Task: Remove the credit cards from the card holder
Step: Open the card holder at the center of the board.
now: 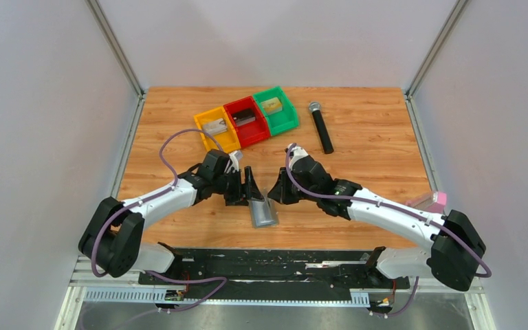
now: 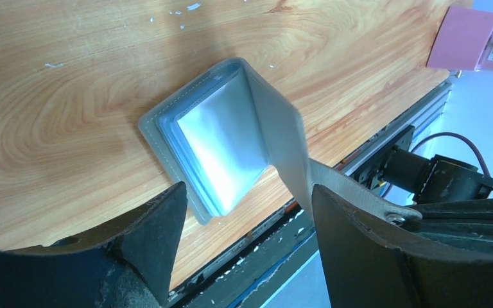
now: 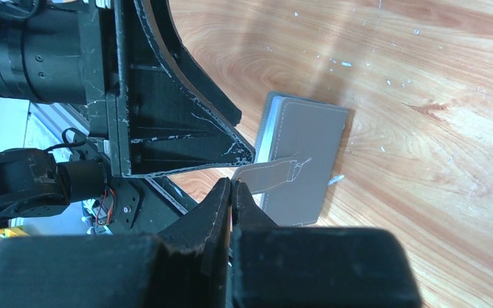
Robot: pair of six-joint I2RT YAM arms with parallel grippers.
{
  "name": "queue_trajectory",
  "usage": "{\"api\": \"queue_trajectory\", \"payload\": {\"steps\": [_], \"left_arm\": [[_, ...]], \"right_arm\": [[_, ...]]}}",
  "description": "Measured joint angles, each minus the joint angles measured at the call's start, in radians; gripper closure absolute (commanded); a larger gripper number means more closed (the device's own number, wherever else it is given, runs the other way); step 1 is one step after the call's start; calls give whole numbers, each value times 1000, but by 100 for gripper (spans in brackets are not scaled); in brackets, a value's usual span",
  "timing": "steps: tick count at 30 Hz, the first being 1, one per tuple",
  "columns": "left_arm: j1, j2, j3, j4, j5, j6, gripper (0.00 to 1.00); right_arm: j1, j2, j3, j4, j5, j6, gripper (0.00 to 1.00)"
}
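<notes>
The flat grey-blue bifold card holder lies on the light wooden table just below the middle of the top view, between my two grippers. My left gripper stands wide open, holding nothing, one finger on either side of the holder's near corner at the bottom of its wrist view. My right gripper is pinched tight on the card holder's grey strap, one panel tilted up, and the whitish-silver credit cards sit stacked in the panel lying flat.
</notes>
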Motion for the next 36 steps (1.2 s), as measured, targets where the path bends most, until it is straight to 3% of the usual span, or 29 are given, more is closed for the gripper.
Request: {"api": "queue_trajectory", "payload": {"steps": [9, 16, 28, 36], "left_arm": [[0, 20, 0, -2, -16, 4, 24], [0, 20, 0, -20, -40, 13, 27], [-10, 72, 7, -15, -18, 28, 50], [-51, 153, 110, 10, 18, 29, 52]], "right_arm": [[-28, -11, -30, 8, 8, 11, 100], [-130, -43, -127, -34, 61, 28, 100], [-197, -41, -219, -80, 81, 34, 100], [-198, -42, -219, -99, 93, 44, 97]]}}
